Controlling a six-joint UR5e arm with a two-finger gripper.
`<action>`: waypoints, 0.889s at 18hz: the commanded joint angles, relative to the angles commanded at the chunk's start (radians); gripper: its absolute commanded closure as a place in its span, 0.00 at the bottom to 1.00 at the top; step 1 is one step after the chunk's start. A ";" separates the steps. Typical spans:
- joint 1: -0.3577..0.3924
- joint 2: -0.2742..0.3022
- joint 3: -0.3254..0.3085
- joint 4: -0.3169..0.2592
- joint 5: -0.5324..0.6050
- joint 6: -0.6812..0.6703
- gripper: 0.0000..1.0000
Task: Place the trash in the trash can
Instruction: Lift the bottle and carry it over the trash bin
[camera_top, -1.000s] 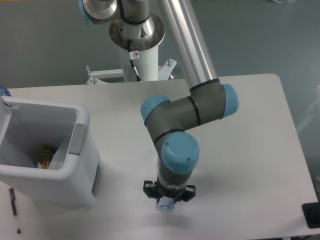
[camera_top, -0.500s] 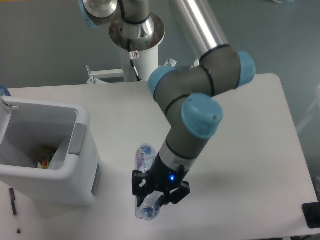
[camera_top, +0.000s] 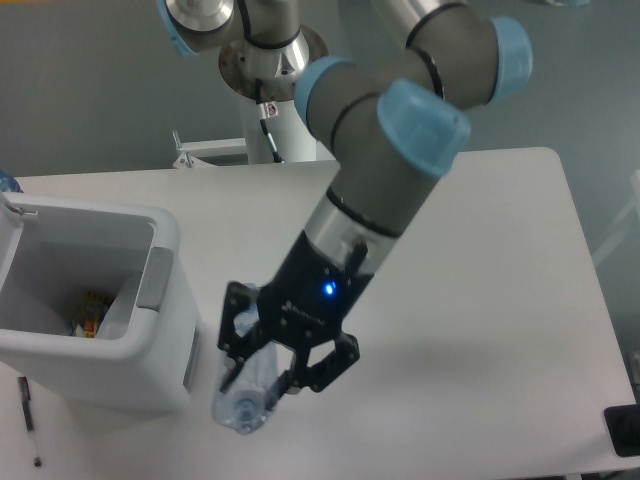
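- Whereas a second ago the gripper (camera_top: 285, 362) stood low over the table near the front edge with only the tip of the bottle (camera_top: 248, 392) showing beneath it, it now rides higher and further left, with the arm (camera_top: 385, 170) swung up large in the frame.
- Half a second ago the bottle lay long under the fingers, seemingly close to the tabletop; now it hangs tilted, its lower end just beside the near right corner of the trash can (camera_top: 160, 300).
- Jaws stand clamped on the bottle, one dark finger on each side of its clear bluish body.
- Bottle looks lifted clear of the table (camera_top: 500, 300); contact cannot be ruled out from this single view.
- Meaning for the task: the pick appears done and the carry toward the trash can is under way; the bottle is not yet over the opening.
- Trash can sits at the left, unmoved across the three frames; something small and coloured (camera_top: 90, 312) lies at its bottom, too small to identify.
- White packet: not seen on the table.
- Pen (camera_top: 28, 415) lies near left, beside the can, unchanged.
- Judgement: the bottle needs more height to clear the thick rim; clipping the near wall is the risk.
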 joint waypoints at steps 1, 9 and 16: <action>0.000 0.006 0.000 0.017 -0.015 0.000 0.82; -0.014 0.041 0.002 0.054 -0.155 -0.003 0.82; -0.078 0.049 -0.037 0.054 -0.186 -0.058 0.80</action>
